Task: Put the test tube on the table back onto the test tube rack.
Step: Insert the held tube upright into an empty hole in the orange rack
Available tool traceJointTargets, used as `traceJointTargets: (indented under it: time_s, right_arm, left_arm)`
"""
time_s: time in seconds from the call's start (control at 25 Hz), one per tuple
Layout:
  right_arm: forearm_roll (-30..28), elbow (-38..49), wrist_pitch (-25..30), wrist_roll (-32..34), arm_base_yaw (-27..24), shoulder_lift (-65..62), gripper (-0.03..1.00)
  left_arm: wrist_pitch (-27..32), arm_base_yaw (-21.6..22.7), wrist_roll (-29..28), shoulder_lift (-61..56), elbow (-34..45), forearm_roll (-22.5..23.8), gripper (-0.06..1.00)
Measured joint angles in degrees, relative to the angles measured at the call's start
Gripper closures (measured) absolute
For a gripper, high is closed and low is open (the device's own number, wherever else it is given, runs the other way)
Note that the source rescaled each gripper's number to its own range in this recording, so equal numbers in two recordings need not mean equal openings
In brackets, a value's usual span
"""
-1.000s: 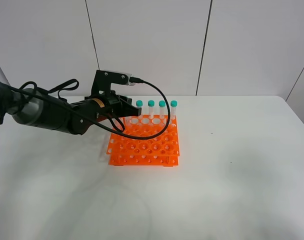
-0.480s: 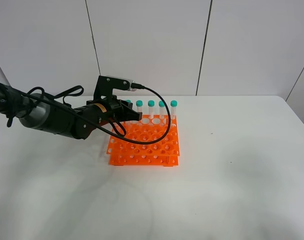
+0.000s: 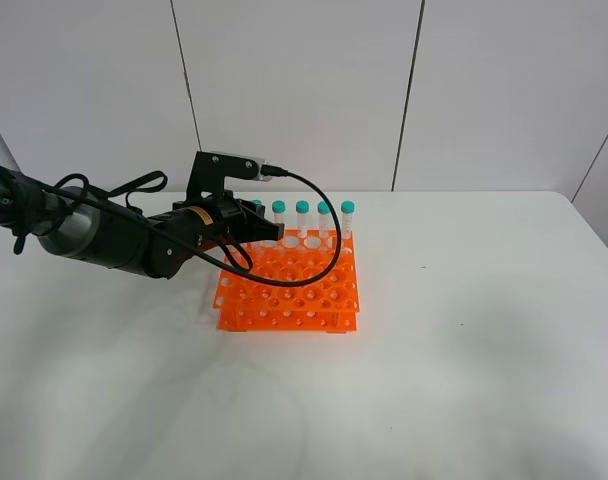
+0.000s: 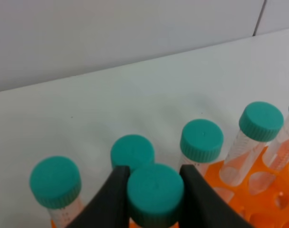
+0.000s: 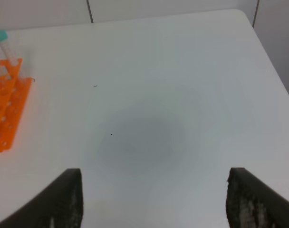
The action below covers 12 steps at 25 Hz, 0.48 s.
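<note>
The left pincer (image 4: 154,173) is shut on the teal-green cap of the slender clear plastic test tube (image 4: 155,199), holding it upright at the rear row of the bright orange plastic rack (image 3: 289,290), probably so its tip enters a hole straight, while the right pincer (image 5: 154,199) hangs wide open and empty over the white tabletop (image 3: 464,380).

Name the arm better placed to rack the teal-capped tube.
Left. The left end effector is shut on the clear teal-capped tube at the orange plastic rack; the right end effector is open over white table.
</note>
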Motion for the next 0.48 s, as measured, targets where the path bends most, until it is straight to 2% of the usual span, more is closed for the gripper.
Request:
traceJointTargets:
  time_s: [0.48]
  right_arm:
    - [0.0, 0.0, 0.0, 0.0, 0.0, 0.0, 0.13]
  left_arm:
    - [0.22, 0.0, -0.34, 1.63, -0.06, 0.32, 0.94]
